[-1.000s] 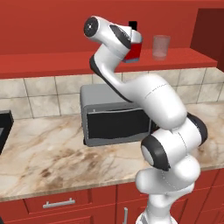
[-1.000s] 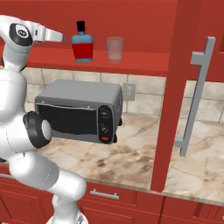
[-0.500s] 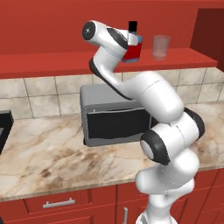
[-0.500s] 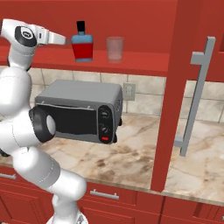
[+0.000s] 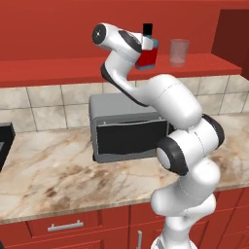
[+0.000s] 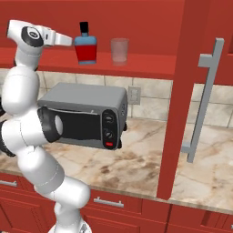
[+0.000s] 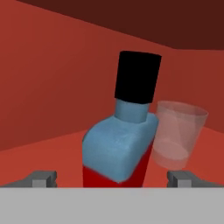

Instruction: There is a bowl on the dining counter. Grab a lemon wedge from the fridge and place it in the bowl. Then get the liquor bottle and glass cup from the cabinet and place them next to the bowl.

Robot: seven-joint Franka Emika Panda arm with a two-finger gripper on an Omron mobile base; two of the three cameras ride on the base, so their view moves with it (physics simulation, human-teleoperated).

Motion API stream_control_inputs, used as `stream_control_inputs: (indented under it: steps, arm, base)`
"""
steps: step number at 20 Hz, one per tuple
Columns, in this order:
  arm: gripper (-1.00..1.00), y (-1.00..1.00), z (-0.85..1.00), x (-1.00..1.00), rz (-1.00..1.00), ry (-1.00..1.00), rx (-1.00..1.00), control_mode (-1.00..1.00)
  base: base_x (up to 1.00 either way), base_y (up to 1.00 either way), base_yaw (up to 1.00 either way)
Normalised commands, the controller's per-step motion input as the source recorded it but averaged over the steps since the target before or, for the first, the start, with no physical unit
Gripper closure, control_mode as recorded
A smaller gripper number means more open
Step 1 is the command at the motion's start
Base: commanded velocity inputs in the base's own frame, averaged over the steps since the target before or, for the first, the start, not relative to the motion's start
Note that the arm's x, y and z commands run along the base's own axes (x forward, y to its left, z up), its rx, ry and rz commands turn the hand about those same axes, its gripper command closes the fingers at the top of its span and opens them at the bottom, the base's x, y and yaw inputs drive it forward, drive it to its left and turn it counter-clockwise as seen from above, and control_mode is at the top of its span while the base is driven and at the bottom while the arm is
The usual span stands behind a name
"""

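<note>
A beige-brown marbled stone worktop (image 5: 58, 180) runs above red drawer fronts with silver bar handles (image 5: 65, 226). Beige square wall tiles (image 5: 44, 104) line the wall behind a grey boxy toaster oven (image 6: 84, 116).

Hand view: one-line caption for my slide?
Open gripper lined up on the liquor bottle, glass cup just behind.
</note>
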Motion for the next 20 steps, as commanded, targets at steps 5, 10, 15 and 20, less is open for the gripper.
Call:
stream_control_inputs:
  steps: [5, 10, 15, 20]
  arm:
    - [-1.0, -0.14, 0.0, 0.04, -0.06, 0.0, -0.01, -1.0]
    - [-1.0, -0.13, 0.0, 0.16, -0.05, 0.0, -0.01, -1.0]
    - [-1.0, -0.2, 0.0, 0.09, -0.05, 0.0, -0.01, -1.0]
    - [-1.0, -0.2, 0.0, 0.02, -0.05, 0.0, -0.01, -1.0]
  base:
    - [0.0, 0.0, 0.0]
    - [0.0, 0.0, 0.0]
    - [0.0, 0.0, 0.0]
    - [0.0, 0.0, 0.0]
